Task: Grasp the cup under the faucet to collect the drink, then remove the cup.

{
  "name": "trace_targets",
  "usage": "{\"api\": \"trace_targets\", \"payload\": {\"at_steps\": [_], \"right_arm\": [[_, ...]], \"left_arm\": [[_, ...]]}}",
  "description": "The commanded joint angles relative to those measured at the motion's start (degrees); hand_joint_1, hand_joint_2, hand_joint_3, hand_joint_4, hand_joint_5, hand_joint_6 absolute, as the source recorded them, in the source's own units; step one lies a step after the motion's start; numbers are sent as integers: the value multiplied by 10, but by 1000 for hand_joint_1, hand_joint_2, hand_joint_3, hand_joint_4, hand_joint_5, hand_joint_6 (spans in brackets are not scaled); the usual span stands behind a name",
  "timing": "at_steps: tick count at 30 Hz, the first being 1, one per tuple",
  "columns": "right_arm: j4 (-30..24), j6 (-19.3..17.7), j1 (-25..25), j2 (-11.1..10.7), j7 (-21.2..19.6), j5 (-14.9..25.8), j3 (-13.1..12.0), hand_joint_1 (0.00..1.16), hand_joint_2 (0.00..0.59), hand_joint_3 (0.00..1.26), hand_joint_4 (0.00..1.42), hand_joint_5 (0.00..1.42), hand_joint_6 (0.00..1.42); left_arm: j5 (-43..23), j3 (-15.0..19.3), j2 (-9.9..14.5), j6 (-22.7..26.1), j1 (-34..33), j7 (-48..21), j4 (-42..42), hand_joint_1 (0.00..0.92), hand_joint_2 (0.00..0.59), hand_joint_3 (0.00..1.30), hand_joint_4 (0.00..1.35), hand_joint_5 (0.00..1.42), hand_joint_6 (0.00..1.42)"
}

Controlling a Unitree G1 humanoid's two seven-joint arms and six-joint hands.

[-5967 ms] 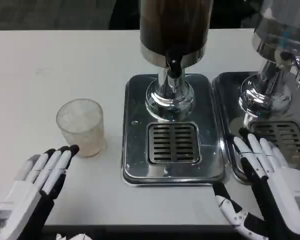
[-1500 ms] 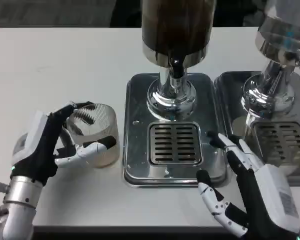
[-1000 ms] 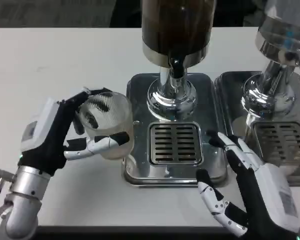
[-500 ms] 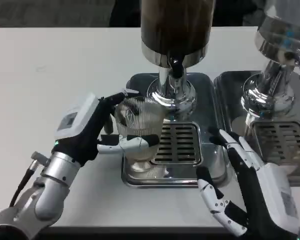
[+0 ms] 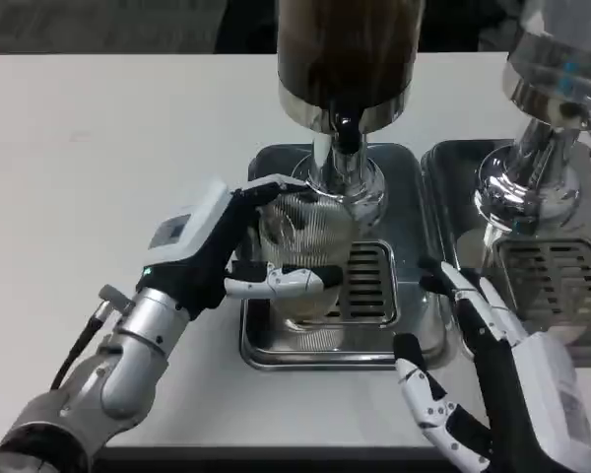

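My left hand [image 5: 217, 251] grips a clear ribbed plastic cup [image 5: 305, 246], fingers wrapped around its side. The cup is upright over the left part of the slotted grate [image 5: 369, 283] on the steel drip tray [image 5: 414, 197], just below and a little left of the black faucet [image 5: 345, 133] of the dark drink dispenser [image 5: 347, 49]. I cannot tell whether the cup rests on the grate. My right hand [image 5: 483, 365] is open at the tray's front right corner, fingers spread, holding nothing.
A second dispenser [image 5: 552, 108] stands on its own steel tray [image 5: 453, 197] at the right, close behind my right hand. White table [image 5: 98, 148] stretches bare to the left.
My left hand has carried the cup further right, from the tray's left edge to over the grate below the faucet. The right hand has barely moved.
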Motion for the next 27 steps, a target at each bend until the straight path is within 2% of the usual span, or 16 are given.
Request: {"api": "trace_targets", "payload": {"at_steps": [1, 14, 20, 27], "right_arm": [[-9, -2, 7, 4, -9, -3, 0, 376, 452, 178, 234, 91, 113], [-8, 1, 16, 16, -10, -2, 6, 372, 452, 178, 234, 97, 122], [-10, 1, 20, 17, -5, 0, 7, 370, 452, 192, 234, 108, 127], [-8, -2, 15, 13, 3, 6, 7, 369, 452, 213, 246, 121, 136]], "left_arm": [[11, -14, -5, 4, -29, 8, 3, 454, 81, 554, 565, 867, 1035], [33, -44, -5, 21, -49, 20, 9, 373, 78, 475, 506, 745, 816], [42, -52, 3, 23, -45, 49, 0, 357, 84, 463, 471, 623, 652], [69, -64, 13, 32, -47, 96, -13, 338, 81, 429, 357, 417, 415]]}}
